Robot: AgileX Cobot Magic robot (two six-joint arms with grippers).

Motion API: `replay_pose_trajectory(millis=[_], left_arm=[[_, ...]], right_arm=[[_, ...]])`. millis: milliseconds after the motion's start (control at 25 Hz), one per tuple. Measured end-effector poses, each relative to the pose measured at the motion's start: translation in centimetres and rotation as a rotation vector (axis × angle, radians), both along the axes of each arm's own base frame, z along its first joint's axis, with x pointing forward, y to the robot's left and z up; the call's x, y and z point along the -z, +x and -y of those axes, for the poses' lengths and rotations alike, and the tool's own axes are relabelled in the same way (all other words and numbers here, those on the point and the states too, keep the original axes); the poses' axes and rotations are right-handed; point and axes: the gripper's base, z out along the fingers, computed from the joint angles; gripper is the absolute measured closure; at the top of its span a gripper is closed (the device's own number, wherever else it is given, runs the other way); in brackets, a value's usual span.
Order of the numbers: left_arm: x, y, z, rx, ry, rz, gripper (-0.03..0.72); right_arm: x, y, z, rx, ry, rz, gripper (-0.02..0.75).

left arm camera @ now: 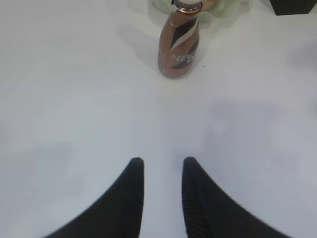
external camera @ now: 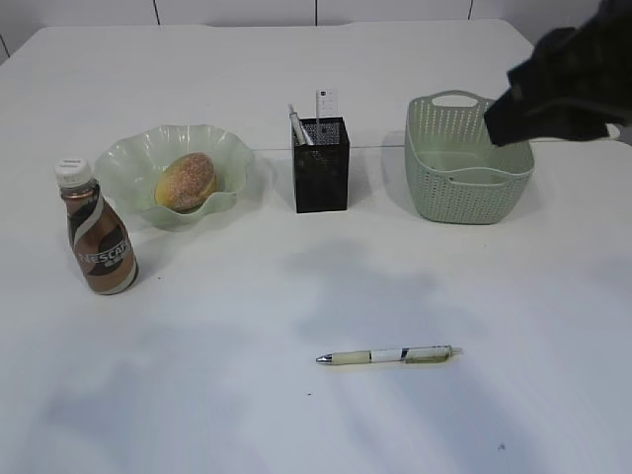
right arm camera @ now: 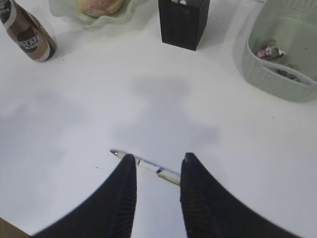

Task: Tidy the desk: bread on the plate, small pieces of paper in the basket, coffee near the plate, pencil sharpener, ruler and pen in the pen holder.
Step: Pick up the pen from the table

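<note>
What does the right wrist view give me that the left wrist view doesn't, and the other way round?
Only the right wrist view shows the pen lying on the desk just beyond the open right pincer, the bun in the wavy green dish, and the green basket with crumpled paper inside. Only the left wrist view shows the open, empty left pincer over bare desk. Both show the Nescafe bottle standing upright, an edge of the dish and part of the black mesh pen holder.
</note>
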Motion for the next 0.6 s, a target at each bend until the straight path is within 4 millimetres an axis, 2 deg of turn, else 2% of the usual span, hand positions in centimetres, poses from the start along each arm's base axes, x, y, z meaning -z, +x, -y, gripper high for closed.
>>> replay_pose_trajectory(millis=[80, 200, 240, 320, 360, 600], left_arm=[[0.1, -0.1, 0.0, -0.003, 0.001, -0.010, 0.510], [0.1, -0.1, -0.1, -0.007, 0.001, -0.021, 0.510], [0.2, -0.1, -0.1, -0.007, 0.001, -0.024, 0.510], [0.2, -0.2, -0.1, -0.009, 0.000, -0.032, 0.510], [0.2, -0.2, -0.1, -0.010, -0.001, -0.035, 0.510], [0.3, -0.3, -0.1, -0.012, -0.002, -0.042, 0.510]], right_arm=[[0.6, -1.6, 0.8, 0.019, 0.001, -0.006, 0.477], [1.0, -2.6, 1.3, 0.020, 0.000, 0.012, 0.477], [1.8, -4.2, 2.1, 0.025, -0.001, 0.018, 0.477], [2.2, -5.0, 2.5, 0.028, 0.003, 0.025, 0.477], [2.6, -6.4, 3.1, 0.039, 0.023, 0.049, 0.477], [3.8, -8.9, 4.3, 0.047, 0.052, 0.115, 0.477]])
